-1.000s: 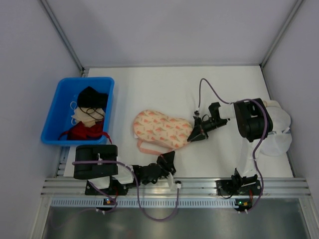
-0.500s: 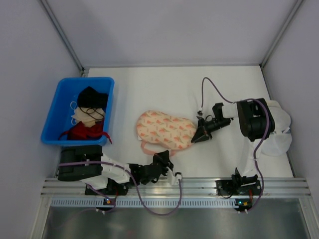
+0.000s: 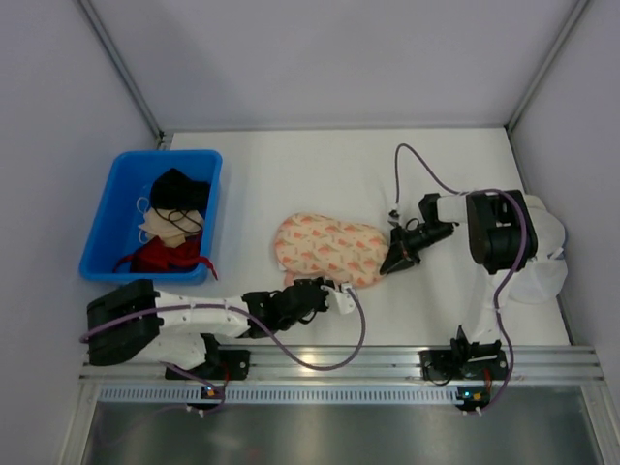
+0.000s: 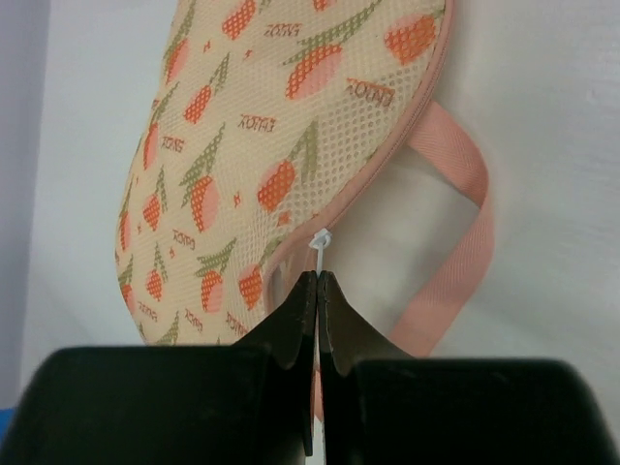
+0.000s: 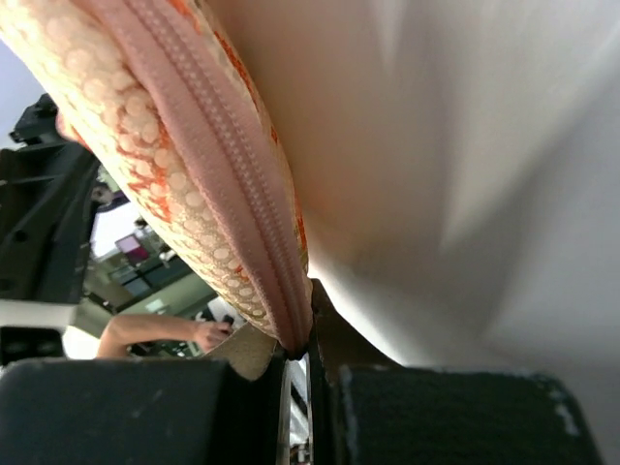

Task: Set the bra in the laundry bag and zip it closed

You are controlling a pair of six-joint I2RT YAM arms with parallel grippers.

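Note:
The laundry bag (image 3: 329, 249) lies folded shut at mid-table, peach-pink mesh with orange print. It shows in the left wrist view (image 4: 252, 126) and the right wrist view (image 5: 145, 165). My left gripper (image 3: 315, 294) is at the bag's near edge. Its jaws (image 4: 318, 281) are shut on the white zip pull (image 4: 319, 242). My right gripper (image 3: 395, 260) is shut on the pink zip rim (image 5: 237, 165) at the bag's right end, as the right wrist view (image 5: 298, 344) shows. The bra does not show in any view.
A blue bin (image 3: 107, 218) at the left holds black, beige and red garments. The bag's pink strap (image 4: 465, 242) loops out on the table beside the zip pull. White round domes (image 3: 544, 252) sit at the right behind my right arm.
The bag has slid to the right with my right gripper. My left gripper has turned at the bag's near edge.

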